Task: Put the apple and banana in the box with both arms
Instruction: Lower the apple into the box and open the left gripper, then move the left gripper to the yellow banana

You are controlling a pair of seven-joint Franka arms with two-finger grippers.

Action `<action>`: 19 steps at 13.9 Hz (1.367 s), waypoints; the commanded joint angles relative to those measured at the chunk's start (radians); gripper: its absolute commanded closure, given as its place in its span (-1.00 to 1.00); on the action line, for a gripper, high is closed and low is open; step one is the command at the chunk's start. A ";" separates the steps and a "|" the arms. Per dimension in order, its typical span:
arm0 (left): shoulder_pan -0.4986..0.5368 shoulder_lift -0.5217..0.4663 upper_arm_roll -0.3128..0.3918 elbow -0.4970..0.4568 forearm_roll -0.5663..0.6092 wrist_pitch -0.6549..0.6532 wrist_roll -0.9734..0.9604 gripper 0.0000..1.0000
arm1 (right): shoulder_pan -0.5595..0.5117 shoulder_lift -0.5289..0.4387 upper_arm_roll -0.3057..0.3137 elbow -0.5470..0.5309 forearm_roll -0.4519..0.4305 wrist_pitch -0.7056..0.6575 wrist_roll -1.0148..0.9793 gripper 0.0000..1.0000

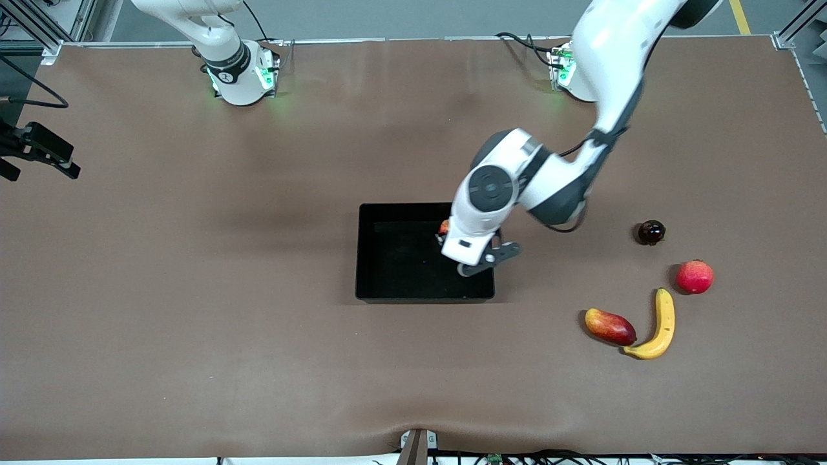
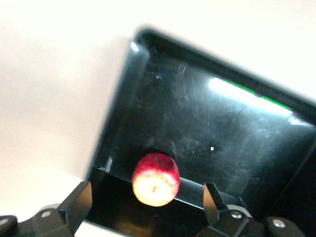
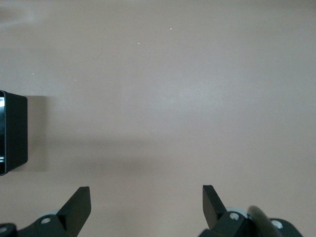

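A: How's the light from the front?
B: Even and soft. The table (image 1: 194,290) is evenly lit, with faint blurry shadows under the left arm (image 1: 555,181). Green lamps glow at both bases.
A: And the left wrist view?
B: Harsh. The table there is washed out to near white, the box (image 2: 163,113) rim is smeared by blur, and bright streaks of glare cross its glossy floor. The apple (image 2: 155,178) is fairly sharp.
A: Right wrist view?
B: Dim, flat, with a soft shadow band across the table.
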 commanded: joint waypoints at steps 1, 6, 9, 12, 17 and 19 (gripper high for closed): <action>0.082 -0.069 -0.001 -0.012 0.026 -0.036 0.087 -1.00 | -0.007 -0.007 0.001 -0.010 -0.017 -0.015 -0.014 -1.00; 0.291 -0.054 0.001 -0.018 0.044 -0.034 0.498 -1.00 | -0.005 0.002 0.000 -0.005 -0.017 -0.021 -0.015 -1.00; 0.358 -0.014 -0.001 -0.017 0.211 -0.031 0.601 -1.00 | -0.004 0.002 0.000 -0.005 -0.017 -0.023 -0.015 -1.00; 0.439 0.038 -0.001 -0.018 0.256 0.031 0.706 -1.00 | -0.004 0.002 0.000 -0.005 -0.017 -0.024 -0.017 -1.00; 0.568 0.115 -0.001 -0.017 0.259 0.192 1.023 -1.00 | -0.004 0.008 0.000 -0.005 -0.017 -0.030 -0.014 -1.00; 0.590 0.144 0.004 -0.017 0.257 0.252 1.126 -1.00 | -0.004 0.009 0.000 -0.005 -0.017 -0.030 -0.014 -1.00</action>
